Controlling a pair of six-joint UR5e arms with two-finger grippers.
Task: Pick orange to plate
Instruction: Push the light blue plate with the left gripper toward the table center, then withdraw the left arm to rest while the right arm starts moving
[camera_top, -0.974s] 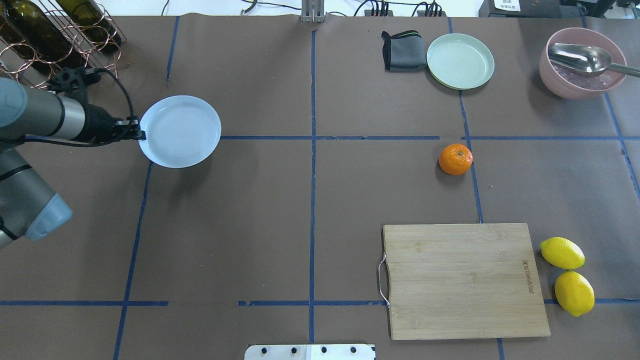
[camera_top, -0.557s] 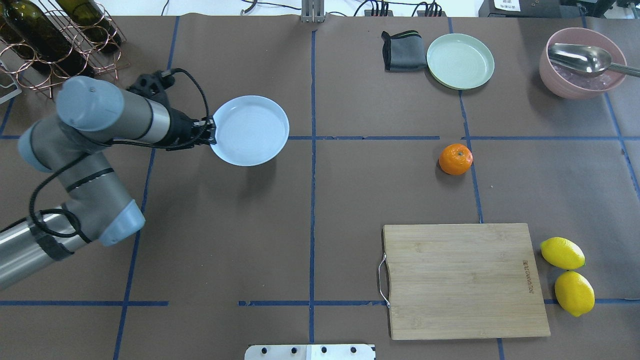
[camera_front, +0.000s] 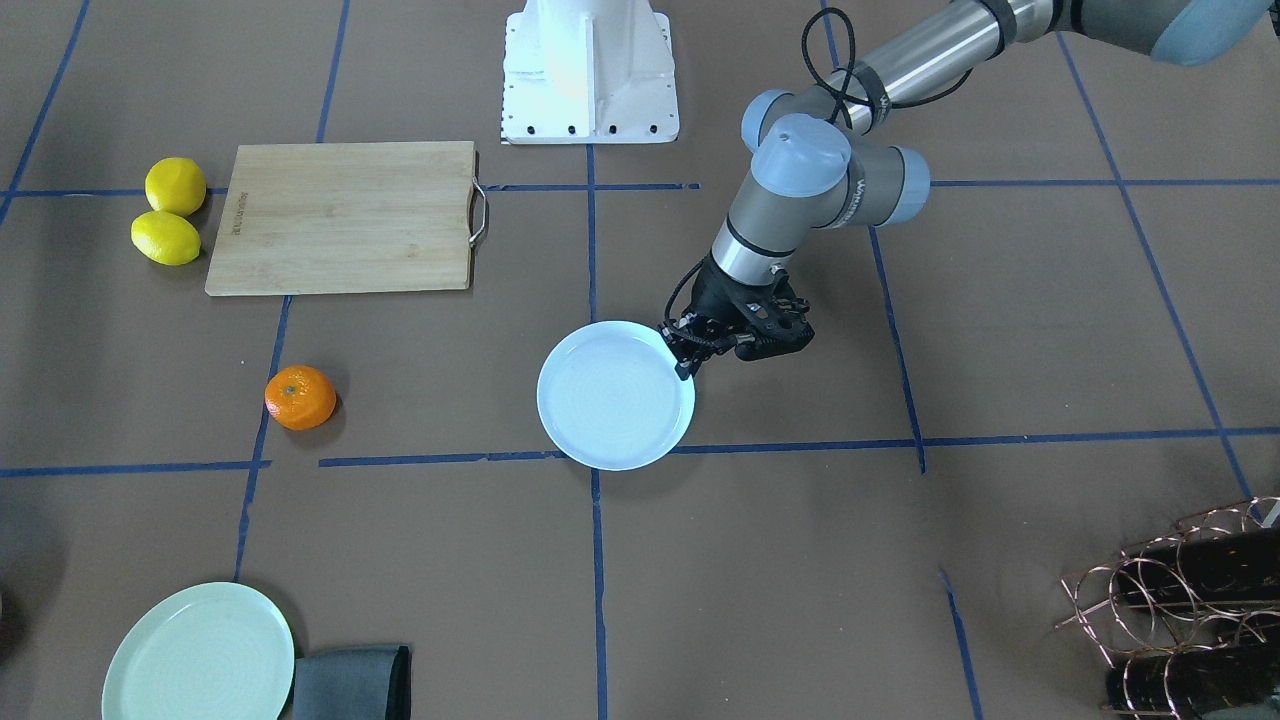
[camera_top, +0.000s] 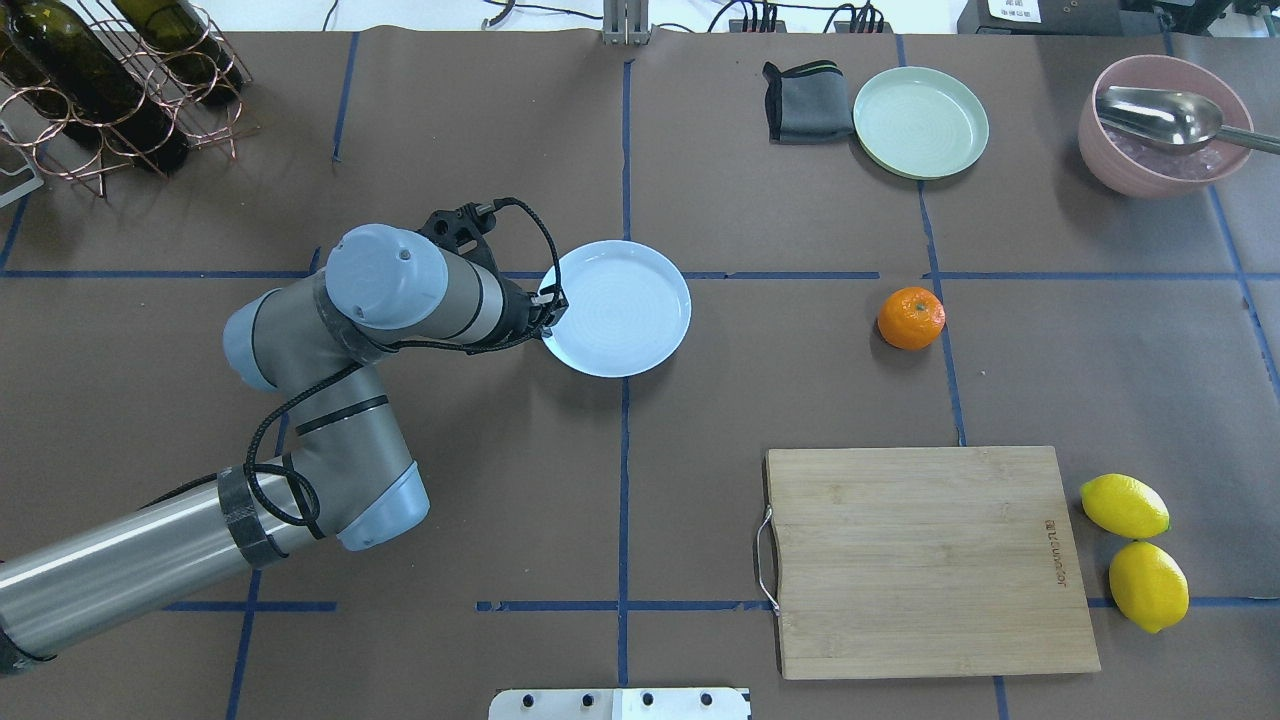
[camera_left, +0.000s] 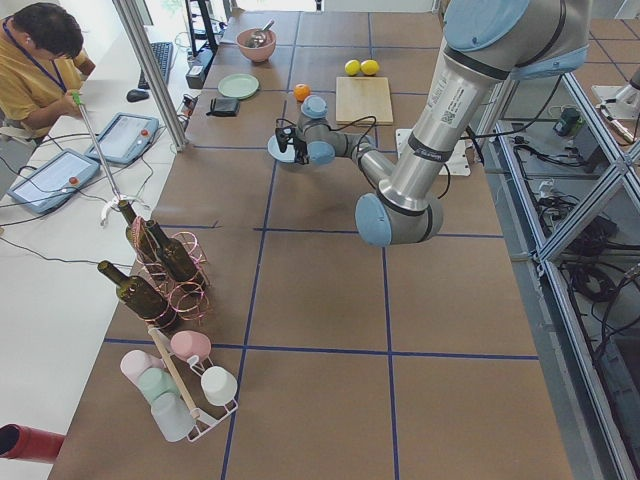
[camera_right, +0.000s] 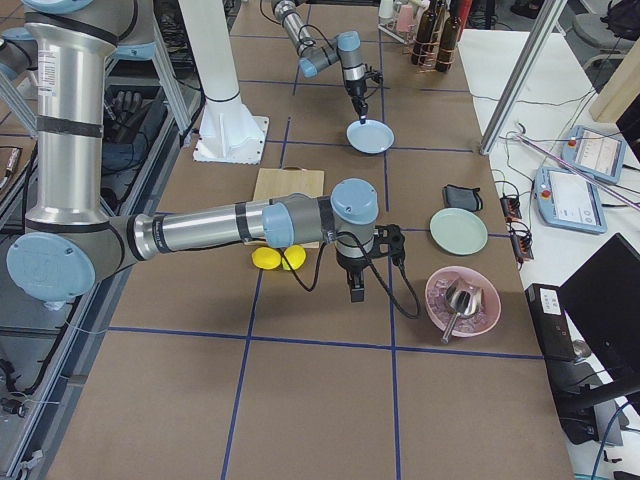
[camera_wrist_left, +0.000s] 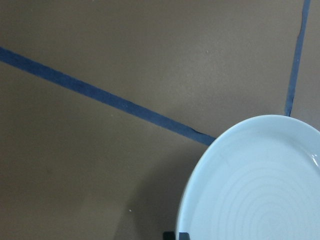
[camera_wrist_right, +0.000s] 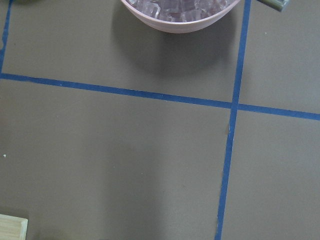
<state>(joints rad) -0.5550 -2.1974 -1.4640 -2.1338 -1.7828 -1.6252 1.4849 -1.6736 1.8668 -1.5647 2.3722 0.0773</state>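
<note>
The orange (camera_top: 911, 318) (camera_front: 300, 397) lies on the brown table, right of centre in the overhead view, with nothing touching it. The white plate (camera_top: 625, 308) (camera_front: 610, 400) hangs level near the table's middle, and my left gripper (camera_top: 548, 305) (camera_front: 685, 358) is shut on its left rim. The left wrist view shows the plate (camera_wrist_left: 260, 185) filling the lower right corner. A wide gap separates plate and orange. My right gripper (camera_right: 357, 290) shows in the exterior right view, hovering near the pink bowl; whether it is open or shut I cannot tell.
A pale green plate (camera_top: 920, 122) and a grey cloth (camera_top: 803, 100) sit at the far right. A pink bowl (camera_top: 1165, 125) with a spoon is in the corner. The cutting board (camera_top: 925, 560) and two lemons (camera_top: 1125, 505) lie near right. A bottle rack (camera_top: 110, 70) stands far left.
My left arm has carried the plate from the table's left side rightward to about the centre line. The orange has not moved.
</note>
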